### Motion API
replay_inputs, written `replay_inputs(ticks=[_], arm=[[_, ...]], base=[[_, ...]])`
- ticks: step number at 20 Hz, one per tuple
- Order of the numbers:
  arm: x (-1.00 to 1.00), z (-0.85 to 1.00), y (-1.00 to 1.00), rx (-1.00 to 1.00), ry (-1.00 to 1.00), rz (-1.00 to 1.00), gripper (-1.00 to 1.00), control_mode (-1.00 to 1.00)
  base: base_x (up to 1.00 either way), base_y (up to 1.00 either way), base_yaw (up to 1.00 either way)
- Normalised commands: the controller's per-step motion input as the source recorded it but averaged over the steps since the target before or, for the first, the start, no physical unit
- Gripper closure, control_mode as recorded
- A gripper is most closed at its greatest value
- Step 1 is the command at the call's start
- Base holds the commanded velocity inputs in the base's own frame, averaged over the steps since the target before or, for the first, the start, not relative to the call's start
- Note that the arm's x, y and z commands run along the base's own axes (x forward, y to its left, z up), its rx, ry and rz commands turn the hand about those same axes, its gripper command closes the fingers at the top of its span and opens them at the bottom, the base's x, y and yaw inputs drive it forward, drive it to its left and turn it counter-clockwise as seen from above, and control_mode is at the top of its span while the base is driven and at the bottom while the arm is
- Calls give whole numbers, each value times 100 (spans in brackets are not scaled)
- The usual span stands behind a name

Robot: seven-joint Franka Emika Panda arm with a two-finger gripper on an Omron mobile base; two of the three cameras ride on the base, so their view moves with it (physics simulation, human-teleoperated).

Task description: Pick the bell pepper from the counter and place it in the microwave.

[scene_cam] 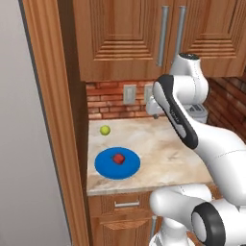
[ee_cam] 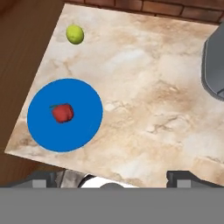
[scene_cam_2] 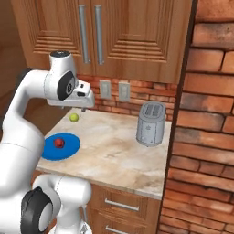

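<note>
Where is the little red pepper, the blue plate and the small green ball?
Small glossy red bell pepper (ee_cam: 62, 113): hand view, middle of its body.
Flat round blue plate (ee_cam: 83, 98): hand view, bare part right of the pepper.
Small yellow-green ball (ee_cam: 75, 34): hand view, its centre.

Kitchen: stone counter, toaster, cabinets
</note>
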Motion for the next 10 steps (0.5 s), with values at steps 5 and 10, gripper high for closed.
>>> replay_inputs(ticks=[5, 10], arm=[[-2, -28, 7, -9, 5, 7, -100, -100], [3, -90, 47, -21, 13, 23, -100, -100]], base=[[-26, 1, 9], [0, 0, 0]])
